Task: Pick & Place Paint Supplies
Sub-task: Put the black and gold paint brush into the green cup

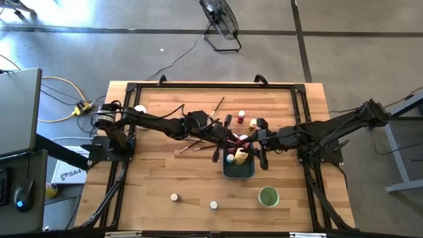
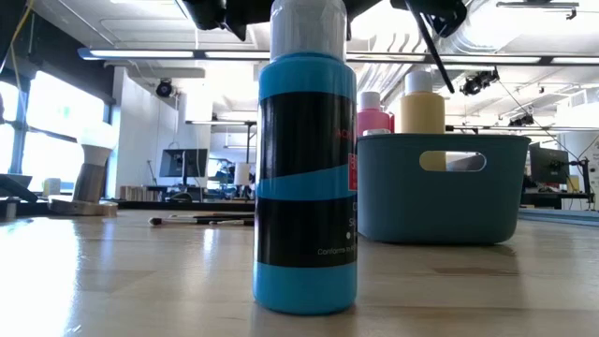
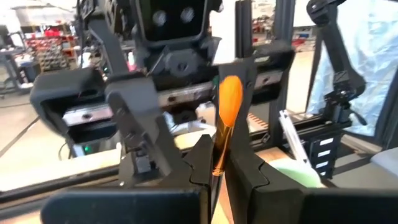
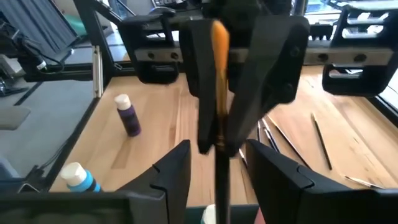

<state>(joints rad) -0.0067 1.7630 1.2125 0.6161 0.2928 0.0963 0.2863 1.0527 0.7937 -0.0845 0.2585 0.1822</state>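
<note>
My left gripper (image 3: 216, 160) (image 1: 227, 137) is shut on a thin paintbrush (image 4: 219, 106) with orange bristles (image 3: 229, 99), held in the air above the far edge of the blue-grey tray (image 1: 238, 173). My right gripper (image 4: 217, 152) (image 1: 260, 142) faces it from the right, open. Its two fingers stand on either side of the brush's dark handle (image 4: 221, 186) without touching it. A yellow bottle (image 2: 423, 101) and a pink one (image 2: 373, 114) stand inside the tray. More brushes (image 1: 195, 143) lie flat on the table under the left arm. My left gripper pinches the brush between its two fingers at the golden band just under the bristles (image 3: 218, 149). The fingers come in level from the table's left and lie across the brush. It stands about upright and clear of everything, bristles up, handle (image 2: 436, 54) hanging below.
A blue bottle (image 2: 307, 178) (image 1: 213, 205) and a second small bottle (image 1: 174, 197) stand near the front edge. A green cup (image 1: 268, 196) sits front right. Two bottles (image 1: 240, 117) (image 1: 252, 123) stand behind the tray, and one brush (image 1: 218, 104) lies farther back.
</note>
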